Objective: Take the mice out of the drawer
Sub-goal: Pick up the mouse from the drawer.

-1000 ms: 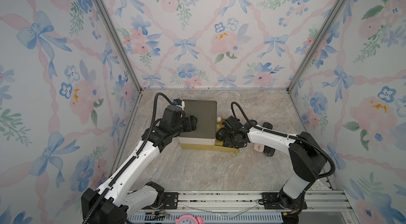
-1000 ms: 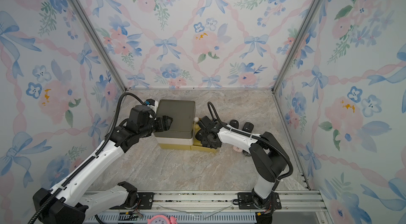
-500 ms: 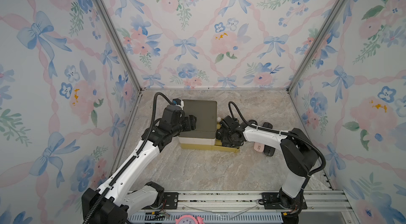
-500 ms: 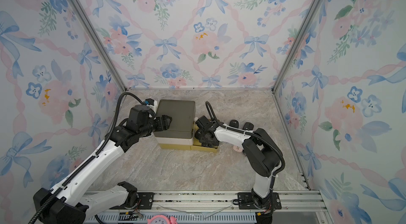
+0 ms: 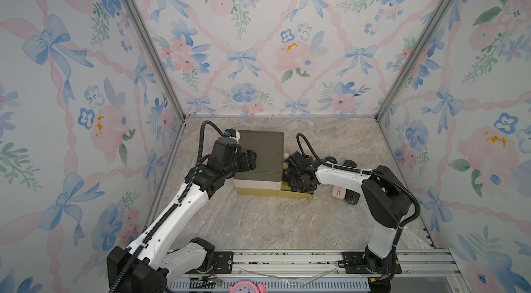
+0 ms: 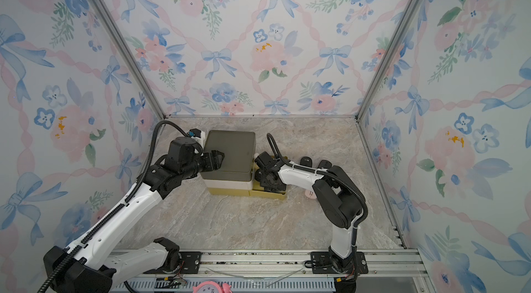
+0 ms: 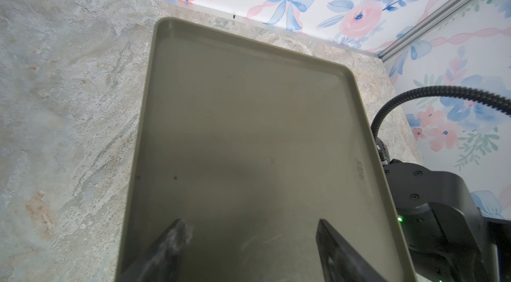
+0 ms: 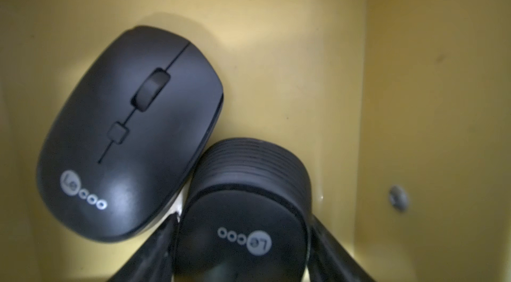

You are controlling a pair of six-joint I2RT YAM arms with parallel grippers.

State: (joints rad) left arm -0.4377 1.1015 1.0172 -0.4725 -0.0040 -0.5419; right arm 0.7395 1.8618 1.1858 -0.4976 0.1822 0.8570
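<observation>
Black mouse, Lecoo logo, lower centre of the right wrist view: pinched by the right gripper, one finger against each flank, far end touching a second black mouse. Second black mouse flat, wheel side up, upper left of that frame. Both inside the yellow drawer, standing open on the right side of the drawer unit at mid-frame in both top views.

Drawer unit: olive-green top, white middle tier, yellow base.

Left gripper: fingers spread wide, nothing between them, poised at the unit's olive top; contact with it not discernible.

Pink mouse: out on the marble tabletop, right of the drawer, third black mouse just beside it, both partly behind the right arm.

Two dark ovals: on the tabletop further up the frame, beyond the right arm, too small to identify with certainty.
</observation>
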